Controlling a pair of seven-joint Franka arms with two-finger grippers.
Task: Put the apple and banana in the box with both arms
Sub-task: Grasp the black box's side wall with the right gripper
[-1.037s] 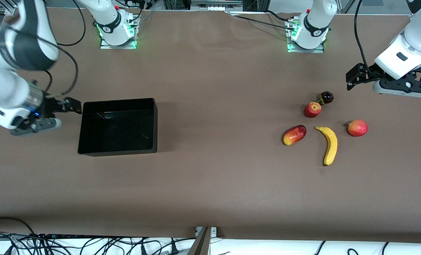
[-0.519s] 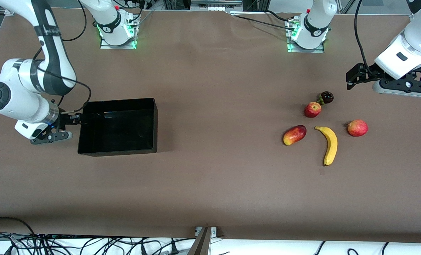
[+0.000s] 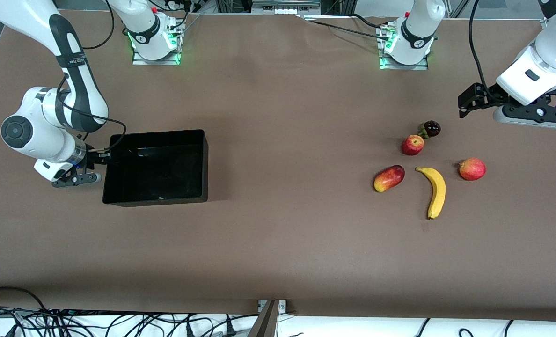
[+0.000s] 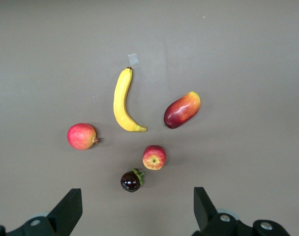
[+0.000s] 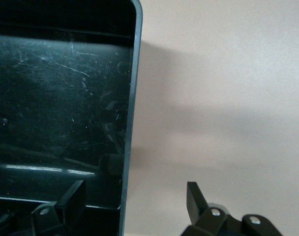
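The black box point(image 3: 205, 164) sits toward the right arm's end of the table. My right gripper point(image 3: 101, 156) is low at the box's end wall point(image 5: 132, 98). It is open, with one finger inside the box and the other outside it. The apple point(image 3: 413, 144) and the banana point(image 3: 436, 192) lie toward the left arm's end, the banana nearer the camera. My left gripper point(image 3: 465, 105) hangs open over bare table beside the fruit. In the left wrist view the apple point(image 4: 154, 157) and banana point(image 4: 122, 101) lie ahead of the open left gripper point(image 4: 137, 209).
A red-and-yellow mango-like fruit point(image 3: 389, 178) lies beside the banana, and a pinkish-red round fruit point(image 3: 471, 169) lies on its other flank. A dark mangosteen point(image 3: 431, 128) touches the apple. Cables hang along the table edge nearest the camera.
My right arm has swung down and in toward the box, bringing its fingers astride the end wall. The left arm and the fruit have not moved.
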